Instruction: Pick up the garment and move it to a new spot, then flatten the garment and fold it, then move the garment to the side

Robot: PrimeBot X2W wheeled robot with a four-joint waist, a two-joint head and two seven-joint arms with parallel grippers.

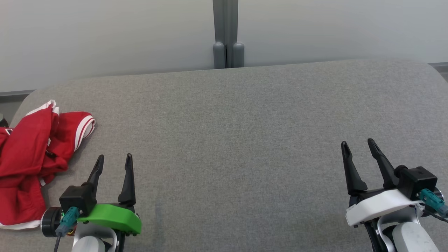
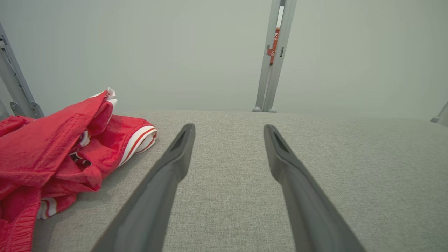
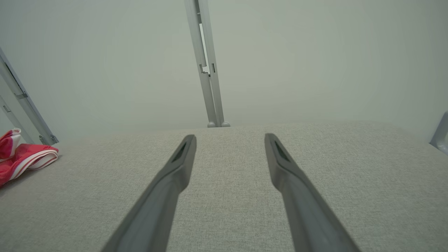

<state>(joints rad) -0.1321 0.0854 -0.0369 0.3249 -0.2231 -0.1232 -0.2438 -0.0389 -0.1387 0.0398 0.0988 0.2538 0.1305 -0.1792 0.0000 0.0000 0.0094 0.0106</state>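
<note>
Left pincer (image 1: 115, 156) sits at my lower left with its two long dark fingers spread wide and nothing between them. The right pincer (image 1: 357, 142) at my lower right is likewise spread and empty. Both hover low over the grey woven-fabric table (image 1: 227, 140), fingers pointing away from me.

Just outboard of the left pincer lies the crumpled red fabric garment with white-striped trim (image 1: 28, 157). It is heaped at the table's left edge, with part of it running out of the head view. On the left wrist camera the garment (image 2: 52, 147) lies left of the fingers' line, near but not touching them. On the right wrist camera it (image 3: 24, 157) is well apart, at far left. Farther off, a grey metal post (image 1: 225, 35) stands behind the table's far edge against a pale wall.

I judge we are at the very first step, with the pickup not yet begun. Next I would swing the left pincer leftward over the heap, lower it onto a raised fold and close. Then I would carry the garment toward the open middle of the table.
</note>
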